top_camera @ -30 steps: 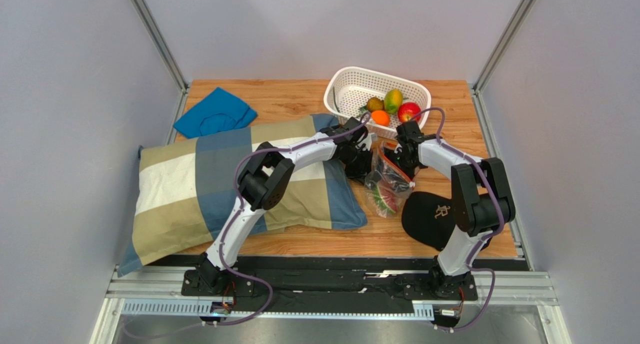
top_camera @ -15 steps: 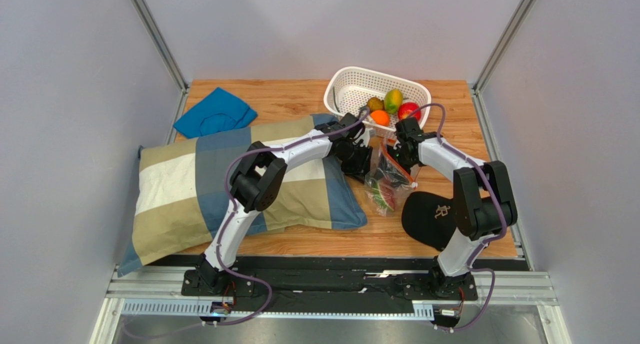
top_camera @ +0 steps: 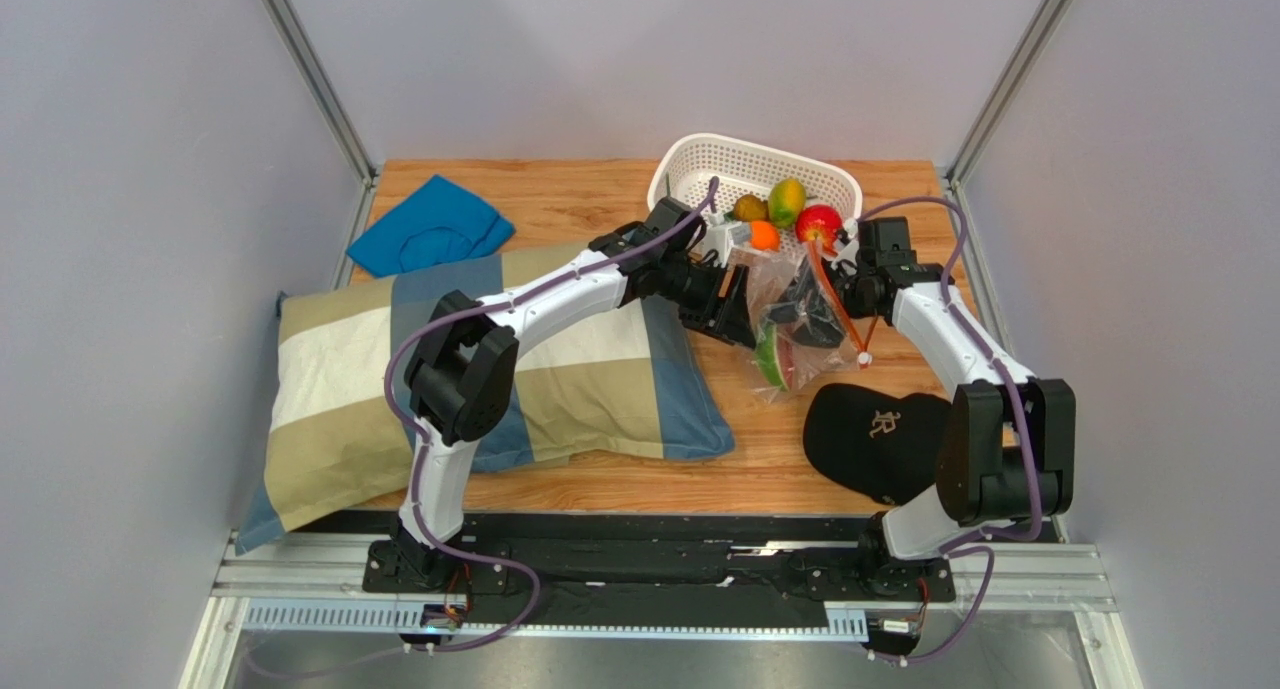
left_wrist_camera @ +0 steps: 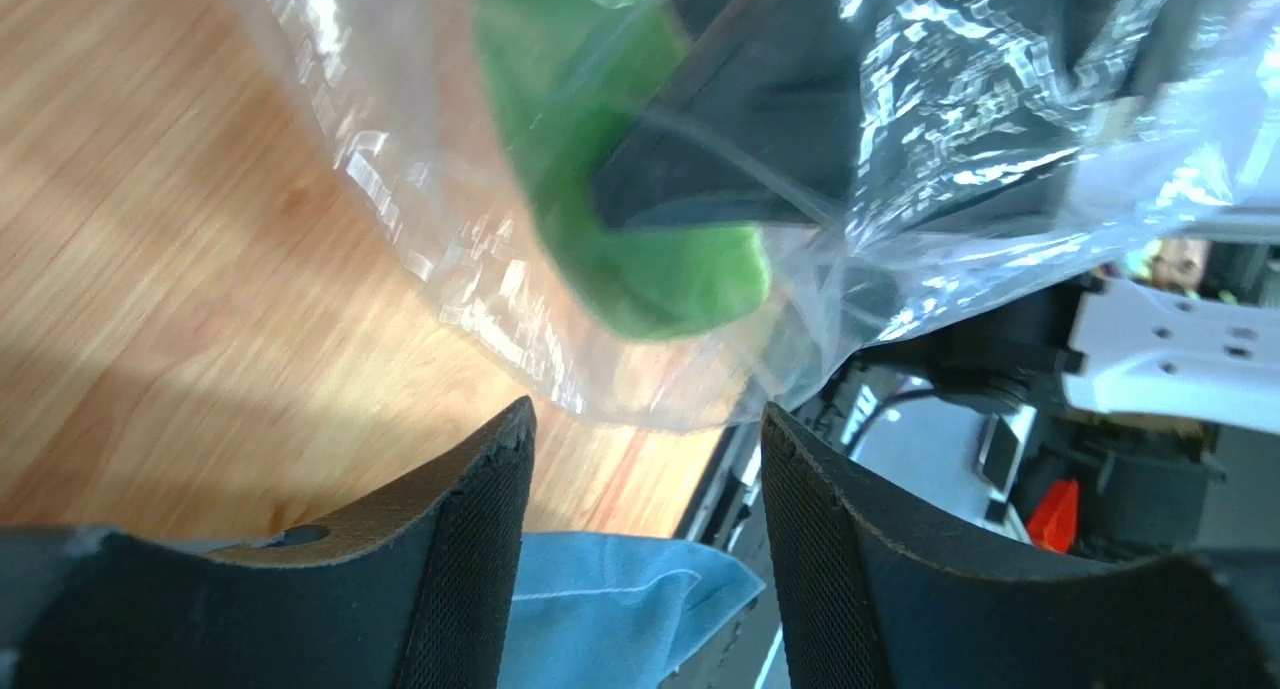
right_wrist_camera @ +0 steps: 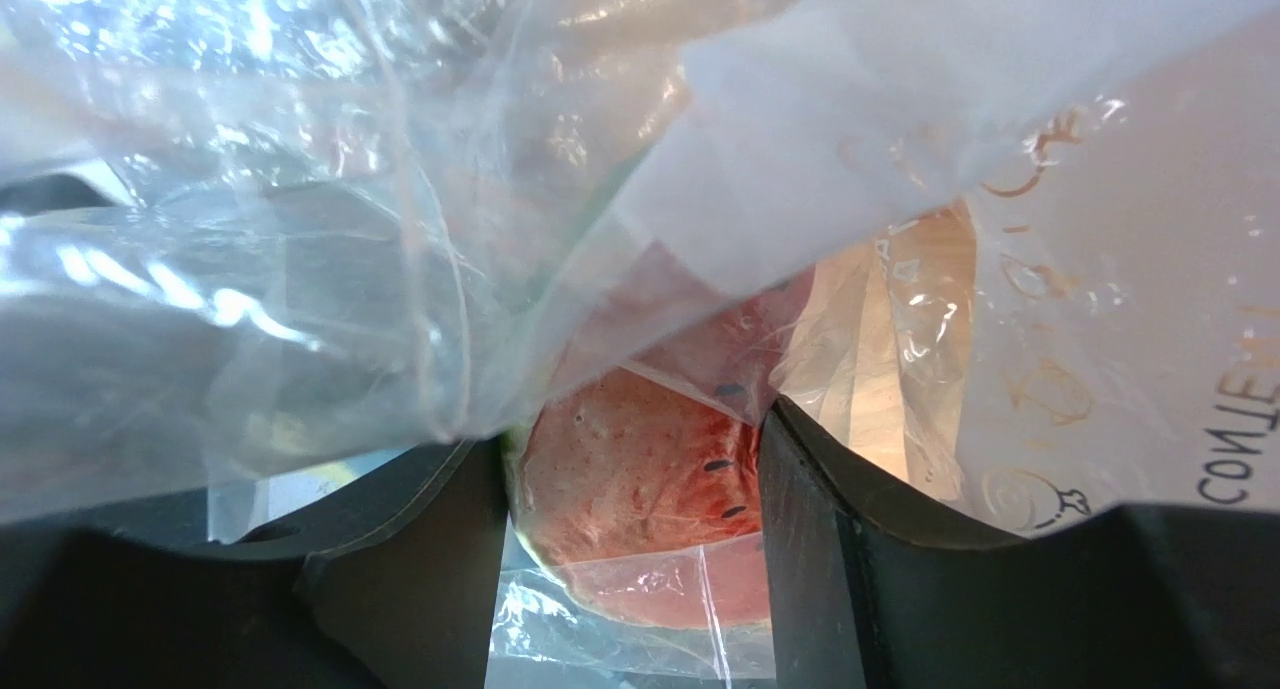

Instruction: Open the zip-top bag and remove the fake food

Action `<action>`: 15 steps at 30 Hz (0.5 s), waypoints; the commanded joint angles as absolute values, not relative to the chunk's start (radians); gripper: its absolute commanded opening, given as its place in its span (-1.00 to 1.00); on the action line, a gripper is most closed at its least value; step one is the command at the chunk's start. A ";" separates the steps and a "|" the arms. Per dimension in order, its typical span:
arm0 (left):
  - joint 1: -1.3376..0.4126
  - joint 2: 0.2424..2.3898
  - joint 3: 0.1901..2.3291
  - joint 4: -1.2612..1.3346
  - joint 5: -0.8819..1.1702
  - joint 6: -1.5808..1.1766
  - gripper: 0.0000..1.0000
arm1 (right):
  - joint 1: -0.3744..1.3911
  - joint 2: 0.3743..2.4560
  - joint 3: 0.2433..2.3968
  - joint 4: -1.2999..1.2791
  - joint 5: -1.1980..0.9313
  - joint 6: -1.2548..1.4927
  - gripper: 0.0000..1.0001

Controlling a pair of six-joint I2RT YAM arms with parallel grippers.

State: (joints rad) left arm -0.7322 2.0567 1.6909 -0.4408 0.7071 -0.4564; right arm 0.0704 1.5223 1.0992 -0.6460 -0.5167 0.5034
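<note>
The clear zip-top bag hangs spread between my two grippers in front of the basket, its orange-red zip strip trailing down its right side. Inside it is a red watermelon slice with a green rind. My left gripper is at the bag's left edge; in its wrist view its jaws stand apart, with the bag just past the tips. My right gripper is at the bag's right side; its jaws stand apart, bag film draped over them.
The white basket behind the bag holds an orange, a red apple and a mango. A checked pillow lies at the left, a blue cloth behind it, and a black cap at the front right.
Both grippers have moved away from me and up. The bag has risen off the table towards the basket and spread wider. The right arm has swung out to the right.
</note>
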 commanded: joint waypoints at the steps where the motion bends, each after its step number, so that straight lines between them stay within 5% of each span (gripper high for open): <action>1: -0.726 2.059 1.707 -0.371 0.845 -0.426 0.26 | 0.060 1.506 1.098 -0.597 -0.696 0.528 -1.00; 10: -0.701 2.102 1.651 -0.154 0.995 -0.521 0.13 | 0.031 1.503 1.086 -0.597 -0.891 0.568 -0.89; 11: -0.700 2.103 1.640 -0.108 1.024 -0.547 0.02 | 0.031 1.502 1.066 -0.591 -0.908 0.574 -0.86; 12: -0.699 2.103 1.616 -0.010 1.032 -0.576 -0.32 | 0.032 1.496 1.054 -0.583 -0.905 0.581 -0.81; 15: -0.699 2.082 1.547 0.221 1.032 -0.715 -0.80 | 0.031 1.485 1.014 -0.568 -0.894 0.589 -0.42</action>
State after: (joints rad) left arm -0.6952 2.0907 1.6051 -0.1715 0.9798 -0.5671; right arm 0.0143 1.5192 1.0573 -0.6003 -0.8009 0.5369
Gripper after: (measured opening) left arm 0.252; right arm 0.566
